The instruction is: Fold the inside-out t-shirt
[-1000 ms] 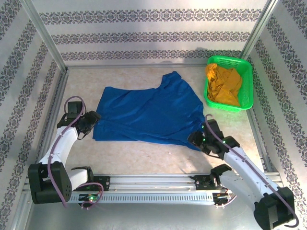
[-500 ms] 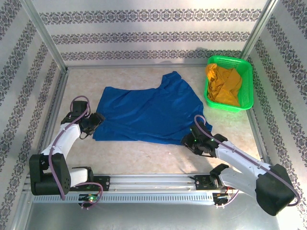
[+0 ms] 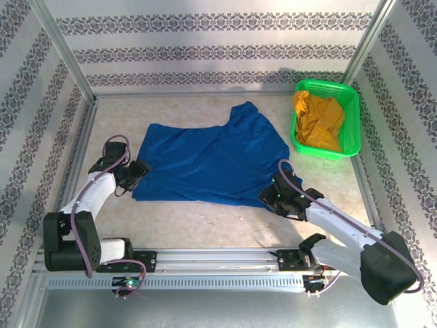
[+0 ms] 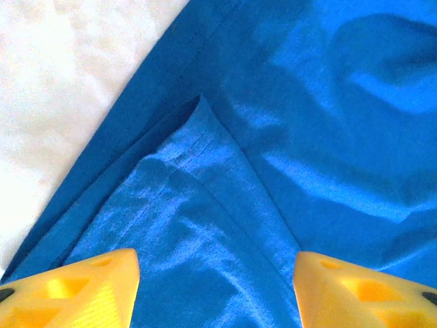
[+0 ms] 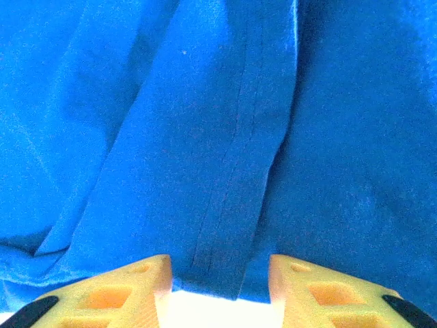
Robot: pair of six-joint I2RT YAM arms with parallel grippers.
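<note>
The inside-out t-shirt (image 3: 212, 160) lies spread across the middle of the tabletop (image 3: 205, 222), mostly flat but rumpled, with one sleeve reaching toward the far side. No neat fold shows yet, so the task looks to be at its start. The left hand (image 3: 136, 171) sits at the shirt's left edge. In its wrist view the yellow fingers (image 4: 75, 290) stand wide apart over a small doubled flap of stitched hem, open and gripping nothing. The right hand (image 3: 270, 198) is at the near right corner of the shirt. Its fingers (image 5: 109, 294) straddle a narrow pleat of hem right at the cloth's edge, with a gap showing between them, so it reads as open and not yet clamped. All the folding seems left to do, probably after both hands take hold. A green basket (image 3: 326, 83) holding a mustard-yellow garment (image 3: 319, 121) stands in the far right corner, near the shirt but apart from it, and nothing blocks the hands.
</note>
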